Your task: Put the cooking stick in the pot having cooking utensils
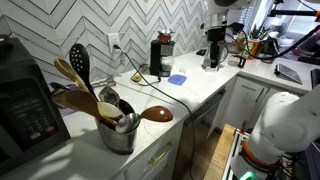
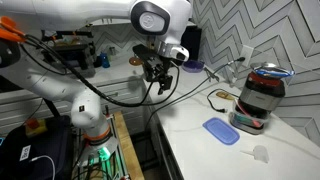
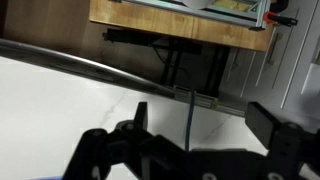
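The small steel pot [image 1: 118, 137] stands on the near end of the white counter. A black slotted spoon [image 1: 78, 58] and wooden utensils stick out of it. A light tan wooden utensil with an oval head [image 1: 66, 68] is among them; I cannot tell if it is the cooking stick. A reddish-brown spoon [image 1: 156, 114] leans out over the rim. My gripper [image 2: 158, 76] hangs near the counter's front edge, between the pot and the blue pad. In the wrist view the gripper [image 3: 200, 113] is open over the white counter, with only a thin dark line between the fingers.
A tall dark coffee grinder [image 1: 160, 55] and a blue pad [image 1: 177, 78] sit mid-counter, also in an exterior view as grinder [image 2: 260, 95] and pad [image 2: 220, 130]. A black microwave [image 1: 25, 105] stands beside the pot. A cable [image 1: 135, 70] runs from the wall socket.
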`<state>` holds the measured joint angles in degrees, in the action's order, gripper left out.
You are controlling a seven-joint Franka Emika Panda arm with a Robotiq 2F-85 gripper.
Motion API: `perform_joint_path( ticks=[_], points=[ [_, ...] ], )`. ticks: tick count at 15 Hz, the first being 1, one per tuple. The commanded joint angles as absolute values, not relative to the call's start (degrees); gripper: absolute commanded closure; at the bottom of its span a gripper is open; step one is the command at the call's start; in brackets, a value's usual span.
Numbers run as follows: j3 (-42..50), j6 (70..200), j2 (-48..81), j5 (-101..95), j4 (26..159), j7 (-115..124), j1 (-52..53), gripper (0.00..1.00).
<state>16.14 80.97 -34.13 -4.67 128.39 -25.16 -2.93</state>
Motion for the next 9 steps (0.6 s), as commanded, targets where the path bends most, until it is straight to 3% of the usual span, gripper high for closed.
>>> perform_joint_path(
  ticks=[1, 9],
  points=[
    [15.79, 80.87, -34.0, -4.49, 128.27, -25.38, -3.4, 0.0],
    [11.64, 90.05, -26.69, -6.02, 119.54, -33.44, 1.85, 0.0]
  ],
)
